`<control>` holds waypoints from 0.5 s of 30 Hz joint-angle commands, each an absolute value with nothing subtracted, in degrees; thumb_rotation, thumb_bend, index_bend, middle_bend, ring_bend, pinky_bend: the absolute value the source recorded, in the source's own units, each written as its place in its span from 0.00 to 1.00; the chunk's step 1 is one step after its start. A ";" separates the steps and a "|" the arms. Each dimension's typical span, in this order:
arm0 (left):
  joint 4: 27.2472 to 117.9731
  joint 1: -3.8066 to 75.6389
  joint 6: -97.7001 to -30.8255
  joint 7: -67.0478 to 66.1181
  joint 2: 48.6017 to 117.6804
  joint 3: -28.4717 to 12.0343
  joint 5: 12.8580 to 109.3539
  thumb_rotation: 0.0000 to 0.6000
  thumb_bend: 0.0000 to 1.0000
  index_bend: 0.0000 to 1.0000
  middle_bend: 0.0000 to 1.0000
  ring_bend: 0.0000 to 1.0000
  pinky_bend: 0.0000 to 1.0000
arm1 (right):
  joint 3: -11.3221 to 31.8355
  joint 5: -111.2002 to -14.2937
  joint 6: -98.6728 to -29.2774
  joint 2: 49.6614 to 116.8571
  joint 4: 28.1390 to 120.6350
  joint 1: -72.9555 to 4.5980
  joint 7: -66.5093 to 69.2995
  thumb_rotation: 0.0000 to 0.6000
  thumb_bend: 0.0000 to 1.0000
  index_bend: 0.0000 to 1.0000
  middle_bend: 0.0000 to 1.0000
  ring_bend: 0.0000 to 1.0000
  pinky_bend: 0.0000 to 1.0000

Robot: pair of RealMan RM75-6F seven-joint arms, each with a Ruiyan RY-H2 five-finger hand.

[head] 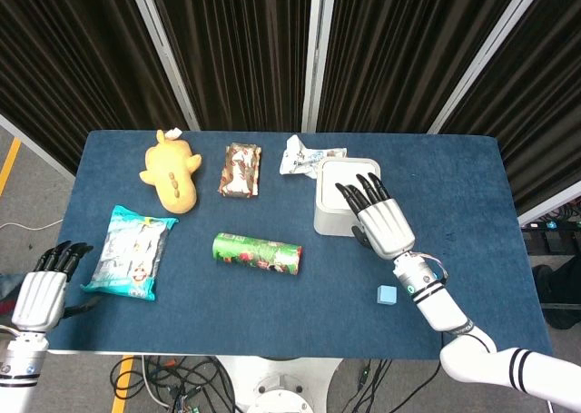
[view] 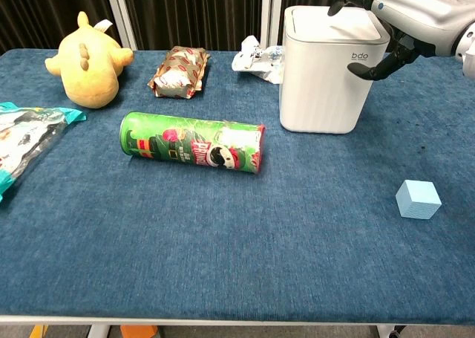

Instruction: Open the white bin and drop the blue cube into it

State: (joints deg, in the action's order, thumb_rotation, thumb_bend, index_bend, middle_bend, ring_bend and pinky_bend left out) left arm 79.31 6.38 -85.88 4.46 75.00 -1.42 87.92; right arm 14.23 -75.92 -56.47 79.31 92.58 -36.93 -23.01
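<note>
White bin (head: 347, 196) lid down, frame centre | our right hand (head: 379, 219) above it, fingers spread, empty | blue cube (head: 387, 294) lower right | left hand (head: 44, 292) lower left, open

Right hand (head: 381, 224) extends over the white bin (head: 342, 198), fingers (head: 361, 189) spread above its closed lid. Blue cube (head: 387, 294) lies on the desk (head: 454, 195) near the front edge. Left hand (head: 44, 290) rests off the desk corner, holding nothing.

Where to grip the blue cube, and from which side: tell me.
Pinch the blue cube across two opposite vertical faces, coming straight down from above. It sits flat on the table with open cloth all round, so the fingers have room on either side.
</note>
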 commanded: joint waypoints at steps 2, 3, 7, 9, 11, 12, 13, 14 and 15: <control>79.10 6.32 -85.83 4.66 75.08 -1.36 87.90 1.00 0.04 0.19 0.17 0.09 0.16 | 13.00 -77.45 -57.89 79.84 92.36 -36.96 -22.63 1.00 0.27 0.00 0.23 0.00 0.00; 79.05 6.32 -85.79 4.70 75.08 -1.33 87.92 1.00 0.04 0.19 0.17 0.09 0.16 | 12.78 -77.47 -58.00 79.90 92.28 -37.00 -22.48 1.00 0.27 0.00 0.24 0.00 0.00; 78.91 6.17 -85.95 4.95 75.10 -1.33 87.87 1.00 0.04 0.19 0.17 0.09 0.16 | 12.20 -77.51 -58.47 80.21 92.17 -37.15 -22.20 1.00 0.27 0.00 0.27 0.00 0.00; 78.75 6.10 -85.90 5.19 75.07 -1.32 87.75 1.00 0.04 0.19 0.17 0.09 0.16 | 11.81 -77.84 -58.88 80.33 92.12 -37.15 -22.01 1.00 0.27 0.00 0.28 0.00 0.00; 78.60 6.12 -85.77 5.40 75.08 -1.31 87.71 1.00 0.04 0.19 0.17 0.09 0.16 | 11.53 -77.91 -59.16 80.55 91.79 -37.18 -21.86 1.00 0.27 0.00 0.30 0.00 0.00; 78.56 6.14 -85.73 5.46 75.11 -1.32 87.72 1.00 0.04 0.19 0.17 0.09 0.16 | 11.43 -77.79 -59.18 80.66 91.63 -37.21 -21.78 1.00 0.27 0.00 0.31 0.00 0.00; 78.51 6.16 -85.72 5.52 75.13 -1.33 87.74 1.00 0.04 0.19 0.17 0.09 0.16 | 11.33 -77.64 -59.13 80.78 91.48 -37.26 -21.75 1.00 0.27 0.00 0.31 0.00 0.00; 78.46 6.16 -85.74 5.59 75.15 -1.33 87.78 1.00 0.04 0.19 0.17 0.09 0.16 | 11.19 -77.43 -59.05 80.95 91.26 -37.34 -21.72 1.00 0.27 0.00 0.32 0.00 0.00; 78.42 6.16 -85.75 5.63 75.15 -1.32 87.80 1.00 0.04 0.19 0.17 0.09 0.16 | 11.09 -77.30 -58.98 81.08 91.10 -37.41 -21.72 1.00 0.27 0.00 0.33 0.00 0.00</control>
State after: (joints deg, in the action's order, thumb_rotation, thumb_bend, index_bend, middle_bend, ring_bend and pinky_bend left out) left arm 78.41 6.16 -85.75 5.64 75.15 -1.32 87.80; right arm 11.15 -77.35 -59.02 81.01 91.16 -37.36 -21.74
